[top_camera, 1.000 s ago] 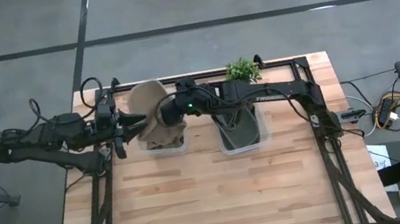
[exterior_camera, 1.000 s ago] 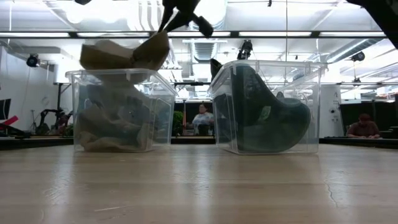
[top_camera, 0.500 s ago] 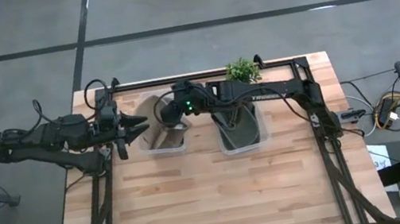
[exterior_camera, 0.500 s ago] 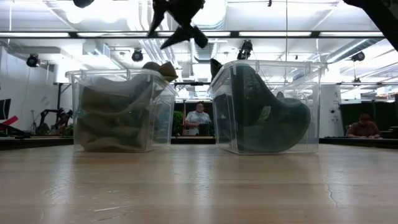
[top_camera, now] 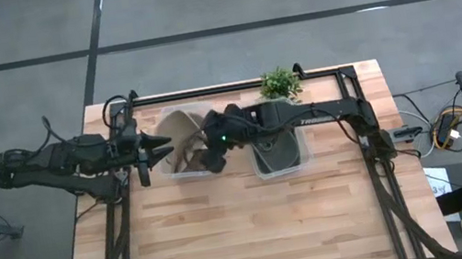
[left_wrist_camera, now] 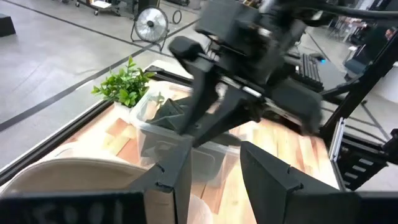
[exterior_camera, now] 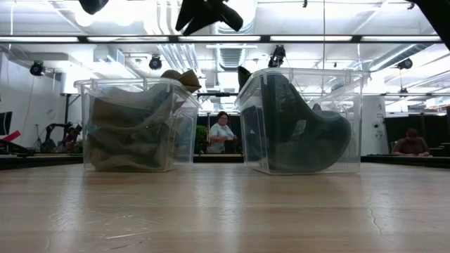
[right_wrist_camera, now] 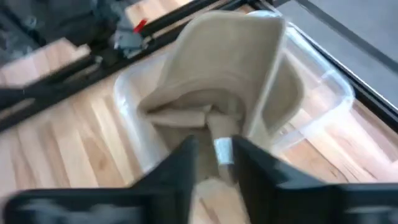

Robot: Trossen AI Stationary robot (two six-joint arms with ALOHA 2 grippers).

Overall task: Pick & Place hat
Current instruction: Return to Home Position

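A tan hat (top_camera: 177, 127) lies in the left clear bin (top_camera: 190, 175) on other tan hats, its brim standing up against the bin's far-left wall; its top (exterior_camera: 179, 76) pokes above the rim. In the right wrist view the tan hat (right_wrist_camera: 217, 74) fills the bin. My right gripper (top_camera: 209, 158) hovers open above the bin's near right corner, high over it in the low view (exterior_camera: 207, 13), touching nothing. My left gripper (top_camera: 163, 145) waits open just left of the bin, fingers (left_wrist_camera: 180, 174) pointing at it.
A second clear bin (top_camera: 261, 173) holding dark hats (exterior_camera: 302, 133) stands right of the first. A small green plant (top_camera: 279, 82) sits at the table's far edge. The near half of the wooden table (top_camera: 248, 238) is bare. People sit in the room beyond.
My right gripper opened and let go of the tan hat, which dropped from above the rim into the left bin and settled against its far wall. The gripper then moved toward the table's near edge.
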